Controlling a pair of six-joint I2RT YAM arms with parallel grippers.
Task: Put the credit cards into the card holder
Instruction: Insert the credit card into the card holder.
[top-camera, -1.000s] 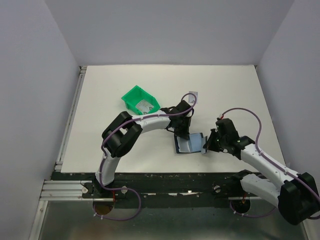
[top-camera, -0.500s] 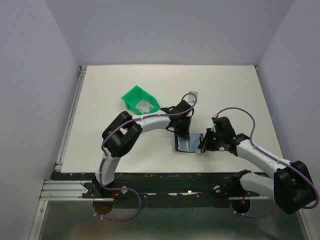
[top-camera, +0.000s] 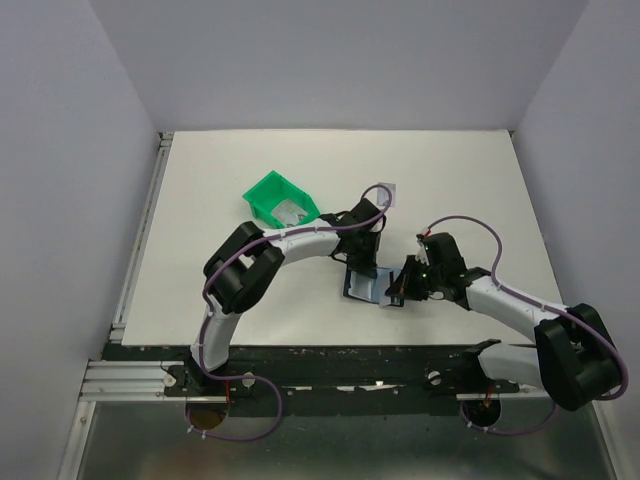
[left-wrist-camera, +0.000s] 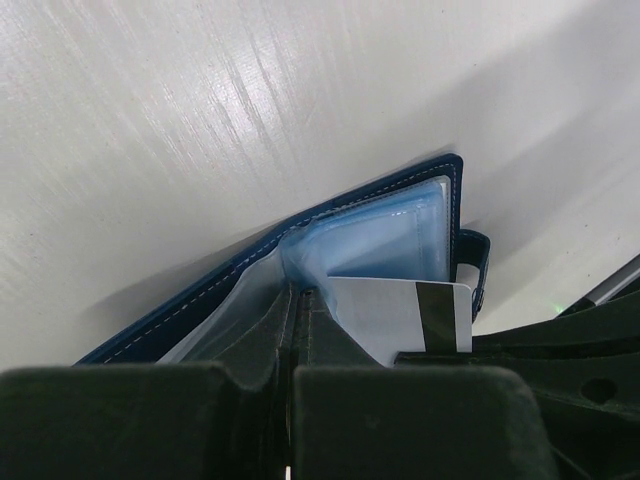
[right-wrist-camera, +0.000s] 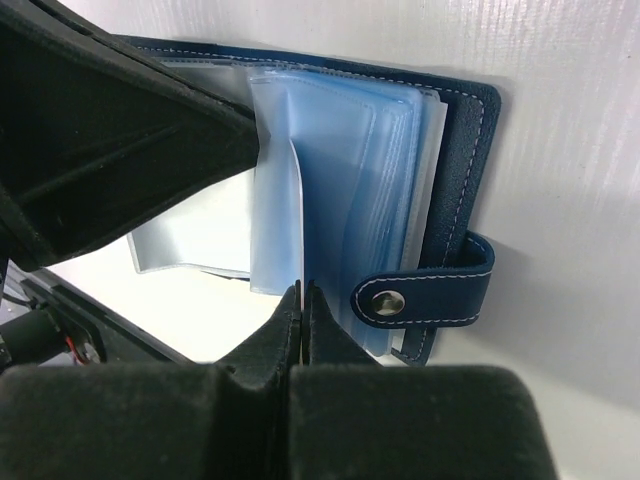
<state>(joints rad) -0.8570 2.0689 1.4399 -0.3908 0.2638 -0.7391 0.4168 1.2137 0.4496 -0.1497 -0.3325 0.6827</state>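
Pinching a soft clear sleeve of the card holder on the bench, my left tool is clenched. My right tool is squeezing the credit card at the sleeves. I am guessing it is light, stiff and slippery, so I am holding its back end.

Left end effector crowds the card holder from behind.

The card holder lay open on the table, between my left gripper and right gripper. A card was maybe inside it. The bin sat behind, leftward.
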